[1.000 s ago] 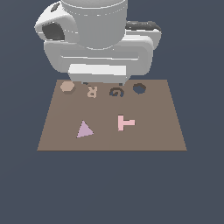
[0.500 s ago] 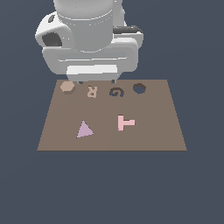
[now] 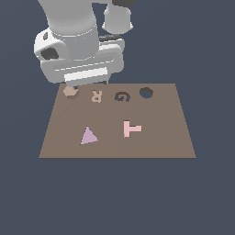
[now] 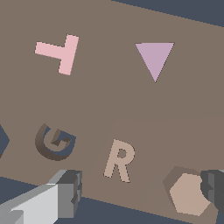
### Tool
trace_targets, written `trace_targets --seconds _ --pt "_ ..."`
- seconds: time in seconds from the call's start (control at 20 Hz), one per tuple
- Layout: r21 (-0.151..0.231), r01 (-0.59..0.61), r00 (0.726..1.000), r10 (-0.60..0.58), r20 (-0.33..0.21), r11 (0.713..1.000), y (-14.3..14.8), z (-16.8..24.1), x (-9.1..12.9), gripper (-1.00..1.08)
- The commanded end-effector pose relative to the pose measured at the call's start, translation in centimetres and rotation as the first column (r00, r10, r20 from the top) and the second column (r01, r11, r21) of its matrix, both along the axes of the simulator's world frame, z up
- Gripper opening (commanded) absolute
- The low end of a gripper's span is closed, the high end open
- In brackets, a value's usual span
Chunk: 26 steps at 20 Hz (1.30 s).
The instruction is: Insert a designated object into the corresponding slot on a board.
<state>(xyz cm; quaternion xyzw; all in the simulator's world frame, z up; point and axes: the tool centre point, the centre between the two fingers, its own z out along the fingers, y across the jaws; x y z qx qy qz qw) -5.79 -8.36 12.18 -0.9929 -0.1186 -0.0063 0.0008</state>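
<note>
The peach-tan hexagonal block [image 3: 70, 92] [image 4: 188, 195] lies flat at the board's far corner on the exterior view's left. The dark hexagonal slot [image 3: 146, 92] is in the same far row, toward the exterior view's right; only its edge [image 4: 2, 140] shows in the wrist view. My gripper [image 3: 87, 85] [image 4: 142, 191] hangs open just above that far row. One fingertip [image 4: 213, 189] overlaps the block's edge and the other [image 4: 68, 192] is near the G. Nothing is held. The brown board [image 3: 160, 142] lies flat.
A tan letter R [image 3: 96, 96] [image 4: 119, 160] and a dark G [image 3: 121, 97] [image 4: 54, 141] lie between block and slot. A mauve triangle [image 3: 88, 136] [image 4: 155, 57] and a pink T [image 3: 131, 129] [image 4: 59, 52] lie in the near row.
The arm's hand has swung toward the exterior view's left and come down closer to the board's far row, ending over the hexagonal block. The pieces have not moved.
</note>
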Motion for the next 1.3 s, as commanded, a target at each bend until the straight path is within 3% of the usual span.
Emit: trace_targets --seconds 0.0,0.65,1.25 --pt "-0.001 -0.058 0.998 0.058 -0.002 0.998 -1.4 -1.2 -1.0 1.00" --pt "-0.002 -0.276 0.961 0.276 -0.009 0.961 -7.5 -5.7 -3.6 1.00" --pt "-0.003 -0.348 0.937 0.348 -0.012 0.937 -9.7 -7.2 -4.0 1.00"
